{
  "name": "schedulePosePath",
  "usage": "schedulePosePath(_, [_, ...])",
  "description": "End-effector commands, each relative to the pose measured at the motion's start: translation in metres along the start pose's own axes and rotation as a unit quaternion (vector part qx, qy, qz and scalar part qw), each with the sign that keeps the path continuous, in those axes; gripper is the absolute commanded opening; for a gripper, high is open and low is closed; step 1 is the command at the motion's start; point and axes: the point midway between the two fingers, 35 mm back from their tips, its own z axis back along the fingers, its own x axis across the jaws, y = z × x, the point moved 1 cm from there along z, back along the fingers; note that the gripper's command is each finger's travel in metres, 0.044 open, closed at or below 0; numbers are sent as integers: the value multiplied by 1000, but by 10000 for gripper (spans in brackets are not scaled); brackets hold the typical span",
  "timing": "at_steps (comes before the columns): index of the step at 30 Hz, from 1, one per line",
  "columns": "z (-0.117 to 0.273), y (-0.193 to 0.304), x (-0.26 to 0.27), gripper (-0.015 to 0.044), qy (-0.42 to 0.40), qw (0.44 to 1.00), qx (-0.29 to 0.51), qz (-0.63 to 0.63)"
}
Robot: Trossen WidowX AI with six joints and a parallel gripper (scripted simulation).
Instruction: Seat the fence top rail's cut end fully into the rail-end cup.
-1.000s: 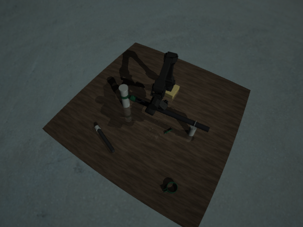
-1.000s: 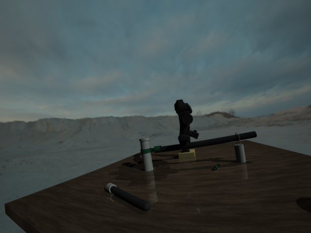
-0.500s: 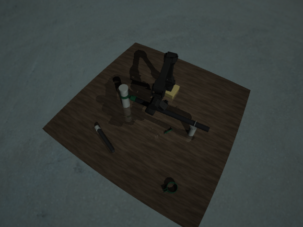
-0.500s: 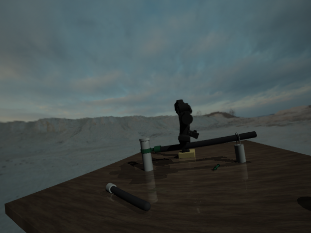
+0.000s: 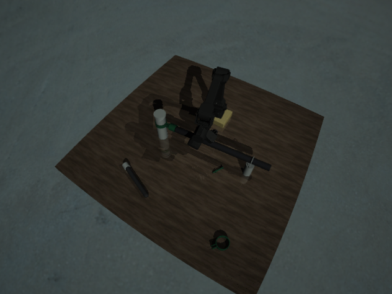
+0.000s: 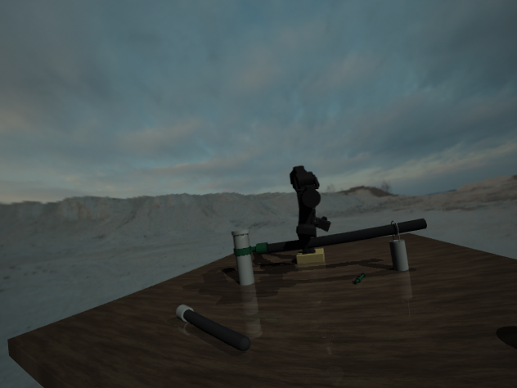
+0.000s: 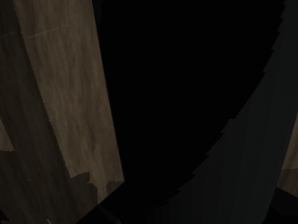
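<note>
The dark rail [image 5: 232,152] [image 6: 354,236] [image 7: 251,157] slopes down toward the big white post [image 5: 162,134] [image 6: 245,271] and passes through the wire loop [image 5: 252,160] [image 6: 397,229] on the small grey post. The green cup [image 5: 172,127] [image 6: 262,247] hangs on the green brace band [image 5: 161,125] [image 6: 242,251], a little below the post cap [image 5: 159,113] [image 6: 240,232]. The rail's near end meets the cup's mouth with no visible gap; how deep it sits inside is hidden. My gripper [image 5: 195,141] [image 6: 307,244] is shut on the rail, between cup and loop, nearer the cup.
A short dark bar [image 5: 138,182] [image 6: 217,328] with a white end lies in front of the big post. A small green part [image 5: 218,169] [image 6: 359,278] lies near the small post. A green ring [image 5: 222,242] lies toward the front corner. A yellow block [image 5: 222,118] [image 6: 310,256] is behind the rail.
</note>
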Motion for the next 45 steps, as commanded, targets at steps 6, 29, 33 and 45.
schedulePosePath(6, [0, 0, 0, 0, 0, 1000, 0, 0])
schedulePosePath(29, [2, 4, -1, 0, 0, 1000, 4, 1])
schedulePosePath(33, [2, 5, -1, 0, 0, 1000, 4, 1])
schedulePosePath(45, [3, 7, -1, 0, 0, 1000, 5, 1])
